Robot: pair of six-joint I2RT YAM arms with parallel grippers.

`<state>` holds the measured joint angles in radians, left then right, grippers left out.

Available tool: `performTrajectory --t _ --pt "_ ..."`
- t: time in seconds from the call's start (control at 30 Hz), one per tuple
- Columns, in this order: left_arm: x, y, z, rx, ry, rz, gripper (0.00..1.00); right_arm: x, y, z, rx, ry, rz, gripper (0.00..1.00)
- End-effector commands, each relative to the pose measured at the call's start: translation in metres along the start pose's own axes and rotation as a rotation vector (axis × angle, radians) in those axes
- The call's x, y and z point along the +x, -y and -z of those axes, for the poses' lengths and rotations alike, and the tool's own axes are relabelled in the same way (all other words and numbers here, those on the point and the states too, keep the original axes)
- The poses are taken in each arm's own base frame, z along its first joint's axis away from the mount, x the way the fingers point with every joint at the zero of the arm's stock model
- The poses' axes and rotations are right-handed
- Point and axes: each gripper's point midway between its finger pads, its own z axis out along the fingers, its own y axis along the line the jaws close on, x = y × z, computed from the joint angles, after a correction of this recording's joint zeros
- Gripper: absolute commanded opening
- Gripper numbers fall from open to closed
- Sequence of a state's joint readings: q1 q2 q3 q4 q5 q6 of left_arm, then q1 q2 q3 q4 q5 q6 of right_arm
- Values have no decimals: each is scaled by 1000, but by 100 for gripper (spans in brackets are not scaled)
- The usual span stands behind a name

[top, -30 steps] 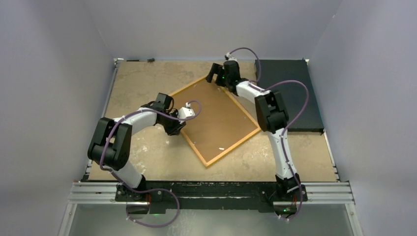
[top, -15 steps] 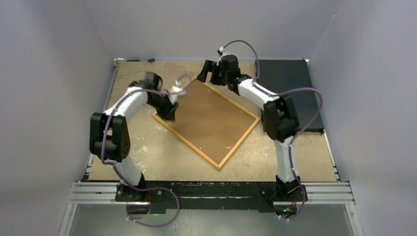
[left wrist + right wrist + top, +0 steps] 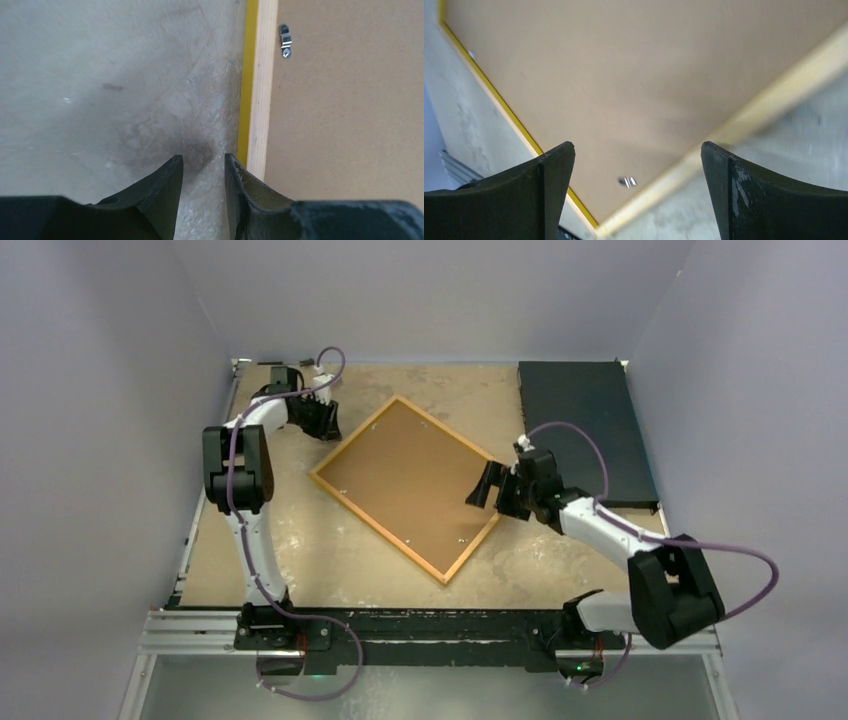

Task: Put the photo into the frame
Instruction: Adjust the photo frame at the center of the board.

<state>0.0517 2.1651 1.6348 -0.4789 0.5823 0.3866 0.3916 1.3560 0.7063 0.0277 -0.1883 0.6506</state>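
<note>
Grey walls closed in a scuffed tan table (image 3: 300,540). The frame (image 3: 263,75) lay flat at its middle, reverse side up, so the front face was pressed to the table and hidden. A brown backing board (image 3: 405,480) filled the frame, and whatever lay under it could not be seen. From above the frame sat like a diamond, its long axis running from far-left to near-right. Its right corner was covered by the right gripper (image 3: 487,485), which hung there with fingers (image 3: 549,190) spread wide around nothing.

That wrist view was blurred. It showed board, pale rails, bare table beyond them and one small metal clip (image 3: 626,181).

The left gripper (image 3: 322,420) stood off the frame's far-left side. From above its jaws could not be read. The wrist view showed them a narrow gap apart over bare table, empty, the right-hand finger (image 3: 245,195) just beside the yellow edge. A dark mat (image 3: 585,430) lay at the far right, apart from the frame.
</note>
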Motion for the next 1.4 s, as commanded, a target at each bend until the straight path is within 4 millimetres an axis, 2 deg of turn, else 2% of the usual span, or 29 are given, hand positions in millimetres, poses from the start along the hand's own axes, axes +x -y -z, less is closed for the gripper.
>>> performTrajectory --t 0.0,0.1,0.3,0.47,0.6,0.77,0.87,0.97,1.03,1.1,1.17,1.27,1.37 --pt "-31 1 -3 39 102 32 35 37 8 26 -11 -60 -69 99" --pt "-21 5 -7 77 87 50 34 55 17 28 -18 -79 -105 99" --pt "13 17 -9 102 20 41 22 55 23 4 -19 -115 -81 99" --pt "54 32 1 135 -71 36 14 16 7 -15 -47 -57 -4 99" --pt "87 50 23 167 -128 28 11 -20 -11 -31 -66 -26 64 99" --pt "134 82 57 225 -230 -18 10 -46 -12 -51 -21 -17 116 99" --pt "151 100 72 249 -260 -42 11 -68 -1 -52 74 35 130 99" --pt "155 114 83 284 -271 -43 12 -95 -4 -32 124 140 134 99" --pt "154 120 90 300 -276 -41 12 -118 -14 -19 119 239 142 99" --pt "151 119 98 283 -273 -48 14 -127 -35 -14 58 282 145 99" --pt "141 107 107 233 -238 -27 16 -121 -62 -22 -34 250 159 99" --pt "119 93 118 219 -157 51 22 -104 -106 -44 -174 166 182 99" --pt "106 97 119 270 -104 129 28 -85 -150 -70 -293 97 217 98"
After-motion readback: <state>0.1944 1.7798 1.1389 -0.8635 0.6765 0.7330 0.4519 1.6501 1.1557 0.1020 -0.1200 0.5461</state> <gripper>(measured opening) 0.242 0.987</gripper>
